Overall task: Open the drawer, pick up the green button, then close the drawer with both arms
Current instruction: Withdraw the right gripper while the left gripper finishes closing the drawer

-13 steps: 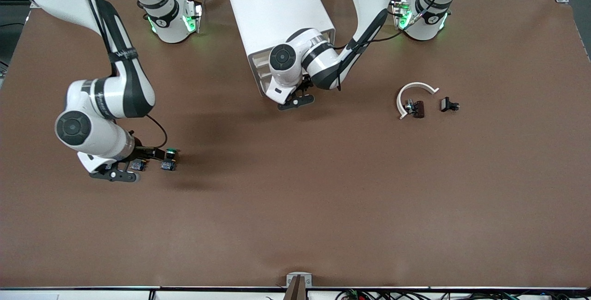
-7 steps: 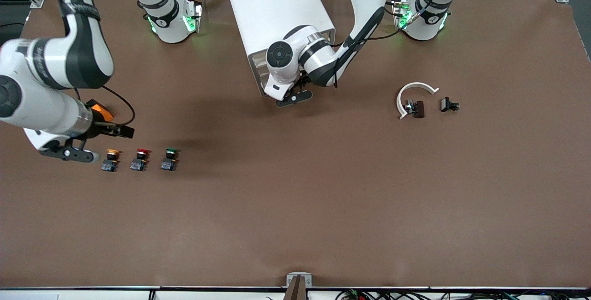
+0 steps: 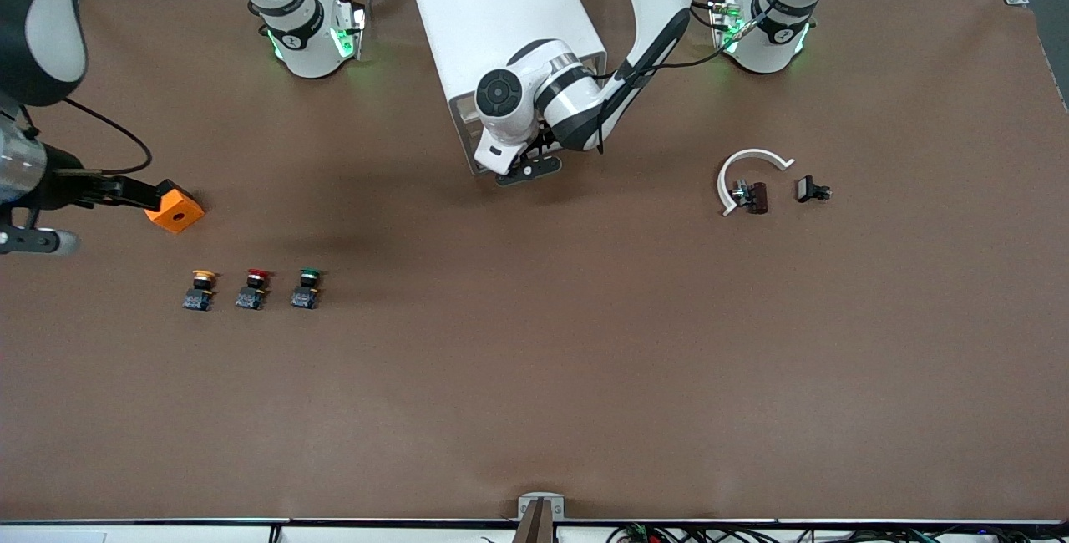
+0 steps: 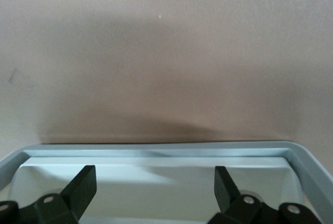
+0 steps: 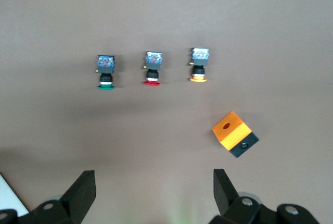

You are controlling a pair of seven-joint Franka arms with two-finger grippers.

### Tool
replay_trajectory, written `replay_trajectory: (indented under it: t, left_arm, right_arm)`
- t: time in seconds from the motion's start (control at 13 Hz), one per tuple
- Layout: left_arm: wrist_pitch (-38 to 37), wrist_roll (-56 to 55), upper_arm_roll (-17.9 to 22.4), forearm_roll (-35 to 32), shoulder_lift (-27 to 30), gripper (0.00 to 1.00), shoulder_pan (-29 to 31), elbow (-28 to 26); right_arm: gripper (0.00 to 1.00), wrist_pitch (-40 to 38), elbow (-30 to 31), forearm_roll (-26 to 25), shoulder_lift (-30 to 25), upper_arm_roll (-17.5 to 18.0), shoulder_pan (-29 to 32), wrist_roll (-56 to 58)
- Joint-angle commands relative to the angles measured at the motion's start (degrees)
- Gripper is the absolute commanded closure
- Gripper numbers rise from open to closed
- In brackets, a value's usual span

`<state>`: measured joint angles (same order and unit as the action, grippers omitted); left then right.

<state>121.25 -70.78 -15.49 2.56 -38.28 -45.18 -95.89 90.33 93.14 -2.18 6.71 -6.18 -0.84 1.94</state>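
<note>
Brown bench (image 3: 585,376) carried cabinet (image 3: 501,25) at robots' edge. Right gripper (image 5: 154,193), jaws wide and empty, had risen off green button (image 3: 307,286), left near right arm's end. Left gripper (image 4: 154,190), wide, sat at drawer (image 4: 156,153); closing probably next.

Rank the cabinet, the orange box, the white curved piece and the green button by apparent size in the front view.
1. Cabinet
2. White curved piece
3. Orange box
4. Green button
</note>
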Motion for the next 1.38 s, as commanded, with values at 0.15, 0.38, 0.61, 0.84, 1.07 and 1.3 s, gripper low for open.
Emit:
replay_trajectory:
  t: [0.15,0.38,0.61,0.84,1.07,1.3]
  left_arm:
    - [-1.6,0.2,-0.7,1.4,-0.1,0.0,0.1,0.5]
    - [-1.7,1.1,-0.5,0.4,0.3,0.0,5.4,1.7]
    - [-2.2,12.5,-0.2,-0.6,0.8,0.0,13.7,4.6]
    - [-3.8,22.8,-0.2,-4.4,3.9,0.0,23.4,4.7]
    - [-9.5,42.0,-0.5,-4.7,8.2,0.0,35.2,4.1]
    - [-13.8,56.6,-0.2,-4.9,13.0,0.0,44.9,4.1]
  right_arm:
    - [0.0,-8.1,-9.3,-0.4,1.0,1.2,0.0,1.1]
    - [0.0,-8.2,-9.9,-0.4,1.3,1.0,0.1,1.2]
    - [0.0,-8.5,-9.9,0.9,3.2,1.0,0.5,1.0]
    - [0.0,-12.5,-9.6,0.7,0.8,1.2,0.1,1.2]
    - [0.0,-12.9,-9.5,0.7,-2.9,1.0,0.4,1.3]
    - [0.0,-13.3,-9.5,0.8,-4.7,0.8,2.2,0.6]
